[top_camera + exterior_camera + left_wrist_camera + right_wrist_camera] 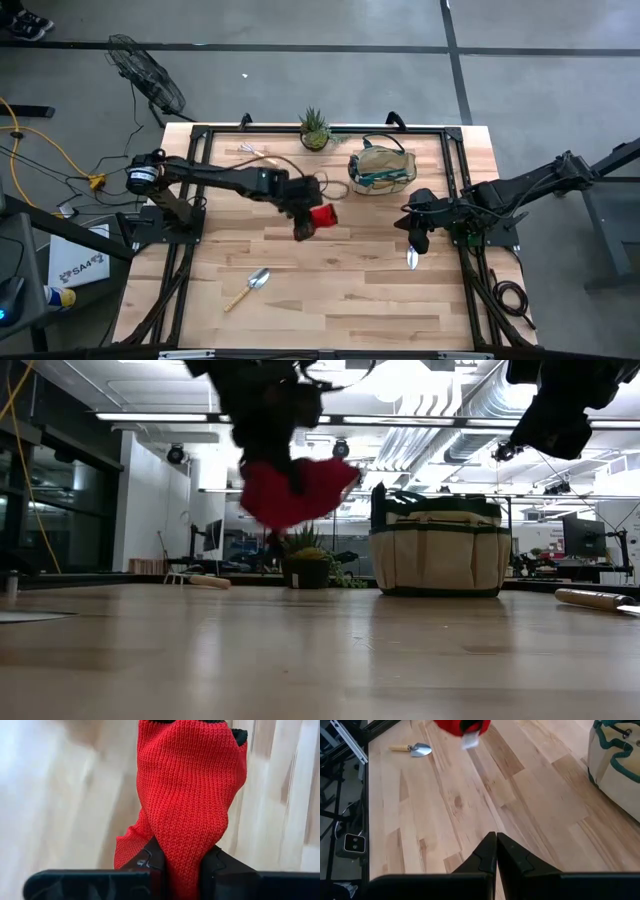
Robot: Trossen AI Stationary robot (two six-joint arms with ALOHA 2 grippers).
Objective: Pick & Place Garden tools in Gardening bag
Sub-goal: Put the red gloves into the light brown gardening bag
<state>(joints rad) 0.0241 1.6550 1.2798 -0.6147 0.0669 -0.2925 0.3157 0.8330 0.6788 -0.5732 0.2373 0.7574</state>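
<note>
My left gripper (pixel 303 228) is shut on the red glove (pixel 323 215) over the middle of the table. The glove also shows in the low view (pixel 290 490), well above the tabletop. The tan gardening bag (pixel 382 170) with green trim stands upright at the far right; it also shows in the low view (pixel 435 550). My right gripper (pixel 496 845) is shut and empty, hovering near the bag's near side (pixel 415 235). One trowel (pixel 411 258) lies just beside it. Another trowel (pixel 250 288) lies at the near left. A small rake (pixel 255 152) lies at the far edge. My left gripper pinches a bunched part of the red knit glove (pixel 182 855) between its two fingers (pixel 150 857). The glove's black-edged end (pixel 240 735) lies away from the fingers. The fingers point down, and the glove hangs slack below them (pixel 295 495), lifted clear of the table.
A spiky green potted plant (pixel 314 130) stands at the far edge, left of the bag. Black frame rails (pixel 460 170) run along the table's sides. Bare wood (pixel 340 300) lies across the near middle. A wooden handle (pixel 595 598) lies at the right in the low view.
</note>
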